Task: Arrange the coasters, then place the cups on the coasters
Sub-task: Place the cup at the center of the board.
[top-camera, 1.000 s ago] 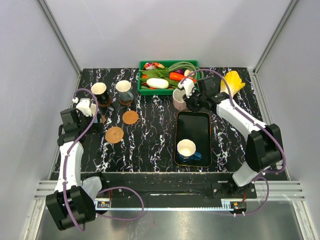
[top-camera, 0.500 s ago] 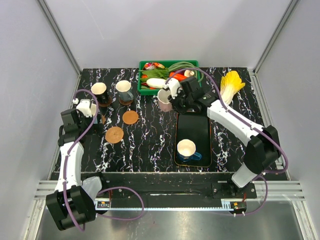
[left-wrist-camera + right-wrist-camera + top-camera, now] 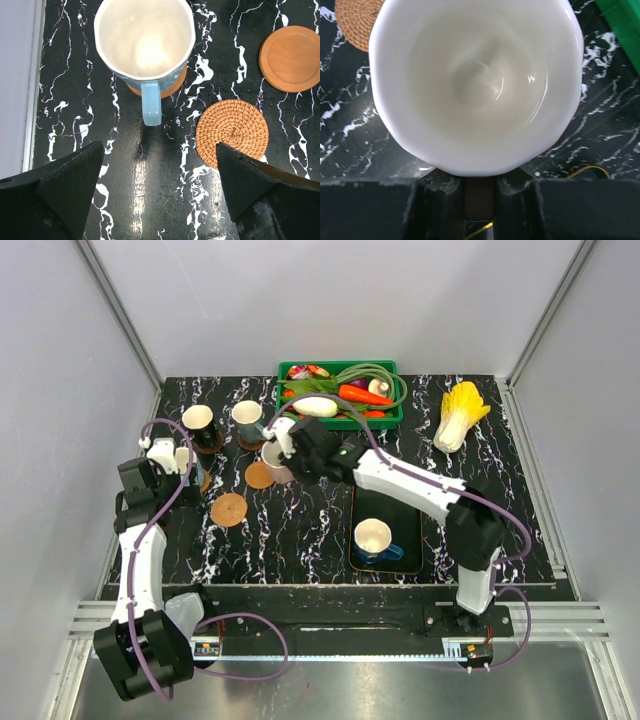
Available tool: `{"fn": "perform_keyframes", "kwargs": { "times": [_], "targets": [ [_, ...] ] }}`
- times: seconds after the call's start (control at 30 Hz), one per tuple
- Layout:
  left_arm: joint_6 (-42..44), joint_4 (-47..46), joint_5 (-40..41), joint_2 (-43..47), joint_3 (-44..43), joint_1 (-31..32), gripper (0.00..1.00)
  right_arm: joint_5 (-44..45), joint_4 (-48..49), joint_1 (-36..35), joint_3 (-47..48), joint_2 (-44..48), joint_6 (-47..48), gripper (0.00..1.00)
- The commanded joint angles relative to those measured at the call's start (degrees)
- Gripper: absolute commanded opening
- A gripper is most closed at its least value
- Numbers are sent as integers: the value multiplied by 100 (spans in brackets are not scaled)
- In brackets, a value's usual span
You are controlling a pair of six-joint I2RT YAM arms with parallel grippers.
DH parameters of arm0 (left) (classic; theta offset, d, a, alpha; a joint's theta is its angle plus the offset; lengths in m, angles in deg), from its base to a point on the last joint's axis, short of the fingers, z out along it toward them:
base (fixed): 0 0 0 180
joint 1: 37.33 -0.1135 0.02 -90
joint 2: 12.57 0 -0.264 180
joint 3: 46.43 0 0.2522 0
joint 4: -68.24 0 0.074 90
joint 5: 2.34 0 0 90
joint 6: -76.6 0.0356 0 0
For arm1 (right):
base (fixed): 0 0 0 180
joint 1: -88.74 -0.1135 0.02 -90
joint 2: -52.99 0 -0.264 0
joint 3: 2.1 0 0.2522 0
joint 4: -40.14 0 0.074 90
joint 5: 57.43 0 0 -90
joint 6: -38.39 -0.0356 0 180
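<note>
Near edge: a blue cup [image 3: 375, 540] stands on the tray [image 3: 410, 527]. My left gripper [image 3: 160, 150] is spread wide above a light-blue cup [image 3: 145, 45], which is seated on its coaster [image 3: 175, 86]. My right gripper [image 3: 480, 190] clamps a pale cup [image 3: 477, 85] at a bare coaster [image 3: 256, 478].

White arm links [image 3: 140, 570], black joints [image 3: 472, 528], looping purple cables [image 3: 163, 421], black wedge-shaped fingers [image 3: 70, 185]

Blue cup [image 3: 145, 47], cream inside, upright on brown coaster [image 3: 172, 90]; handle points near. Woven coaster [image 3: 231, 134] right of handle, flat on black marbled table [image 3: 150, 200]. Smooth wooden coaster [image 3: 291, 58] farther right. Left gripper [image 3: 160, 146] jaws wide apart.
</note>
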Motion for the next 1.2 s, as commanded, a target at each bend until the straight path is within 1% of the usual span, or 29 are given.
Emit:
{"fn": "perform_keyframes", "kwargs": {
  "times": [0.0,0.1,0.17,0.27,0.37,0.43,0.63,0.83,1.03,1.17],
  "targets": [
    [-33,-292,46,54,-59,-133,99,552,465,-407,820,-267,-593,0],
    [-59,-319,2,54,-68,-204,99,877,368,-636,926,-461,-875,0],
    [-68,-319,2,80,-59,-230,99,1158,377,-654,804,-453,-1287,0],
    [-50,-380,-42,185,2,-222,99,1728,674,-654,269,-225,-1481,0],
    [-41,-407,-86,221,29,-230,99,2239,1324,-645,-382,100,-1385,0],
    [-33,-398,-112,212,20,-230,99,2319,1449,-619,-655,197,-1306,0],
    [-15,-380,-226,221,38,-230,99,2170,1546,-233,-884,189,-1429,0],
    [-15,-363,-270,221,46,-230,99,1722,1765,215,-972,84,-1526,0],
    [-6,-371,-270,195,55,-230,99,1371,1950,462,-981,-109,-1561,0],
    [-6,-380,-270,177,55,-230,99,1291,2126,585,-1025,-189,-1552,0]
  ]
}}
